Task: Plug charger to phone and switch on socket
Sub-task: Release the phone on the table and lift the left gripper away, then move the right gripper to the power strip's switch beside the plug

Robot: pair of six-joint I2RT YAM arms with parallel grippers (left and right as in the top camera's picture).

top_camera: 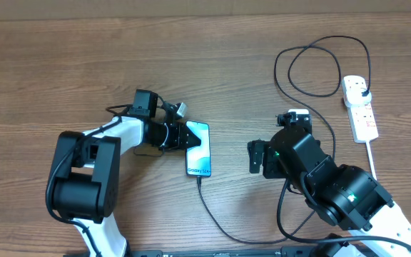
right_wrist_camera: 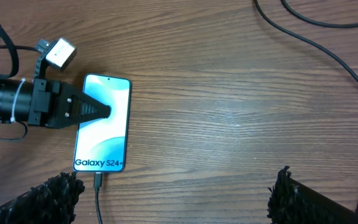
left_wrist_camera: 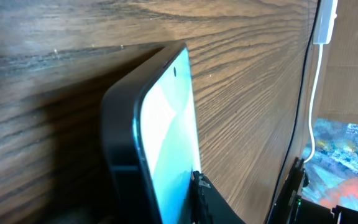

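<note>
left gripper (right_wrist_camera: 95, 112): reaches in from 9 o'clock of the phone (right_wrist_camera: 114, 124). one dark pointed finger (right_wrist_camera: 99, 112) lies across the lit screen near its 9 o'clock edge. the other finger is hidden, but the jaws stand slightly open and grip the phone. the left wrist view shows the phone's dark edge and pale screen very close, with a dark finger part over the lower screen.

phone: held by the left gripper, tilted and raised just off the wooden tabletop (top_camera: 63, 57), near the middle, long axis running 12 to 6. screen up, reads "galaxy s24+" at the 6 o'clock end.

charger (top_camera: 216, 221): connector tip (right_wrist_camera: 97, 180) sits at the phone's 6 o'clock end, touching it. how deep it is seated is too small to tell. the thin black cable trails off toward 5 o'clock, and more of it loops at the far right up to a black plug (top_camera: 363, 91) seated in the socket (top_camera: 360, 107).

right gripper (right_wrist_camera: 173, 190): at 3 o'clock of the phone, apart from it. its fingers (right_wrist_camera: 58, 193) are spread wide, with nothing between them but bare wood.

socket: white strip at 2 o'clock of the phone, well apart, near the right edge. its thick white cord (top_camera: 371, 160) runs off toward 6 o'clock. switch position is too small to read.
</note>
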